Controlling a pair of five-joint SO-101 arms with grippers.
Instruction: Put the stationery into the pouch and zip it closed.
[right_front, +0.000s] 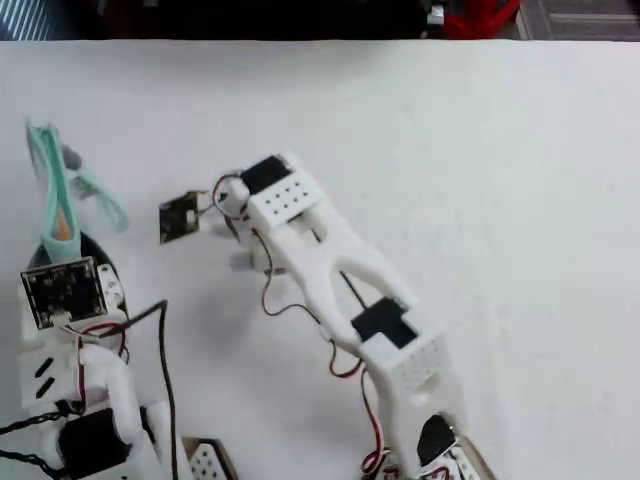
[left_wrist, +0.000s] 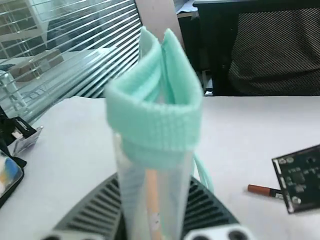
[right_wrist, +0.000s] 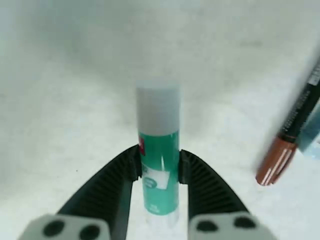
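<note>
- The right gripper (right_wrist: 159, 167) has its fingers pinching the glue stick (right_wrist: 158, 125) low on the green body. The pale cap points away from the wrist, probably so it can go cap-first into an opening. I cannot tell whether it is off the tabletop (right_wrist: 75, 75).
- Just beside it, not touching, lies a marker (right_wrist: 280, 150) with a brown cap. It looks like the next piece of stationery to be collected.
- The left gripper (left_wrist: 152, 202) has its fingers clamped on the mint-green pouch (left_wrist: 155, 115), which stands up out of the grip. My guess is that it is held this way to keep the far end free as a mouth for the other arm.
- Through the pouch's clear wall an orange pencil-like item (left_wrist: 150, 195) shows, so some stationery seems to be inside already. The zip is not yet dealt with.
- Farther out in the left wrist view are the same marker and the right arm's camera board (left_wrist: 299, 177), which places the right gripper across the tabletop from the pouch.
- The wrist views give the two grips close up. The high view adds the layout:
  - The pouch is at the tabletop's left side.
  - The right arm (right_front: 320, 250) stretches toward the middle, well apart from the pouch, so a carry is needed before insertion.
</note>
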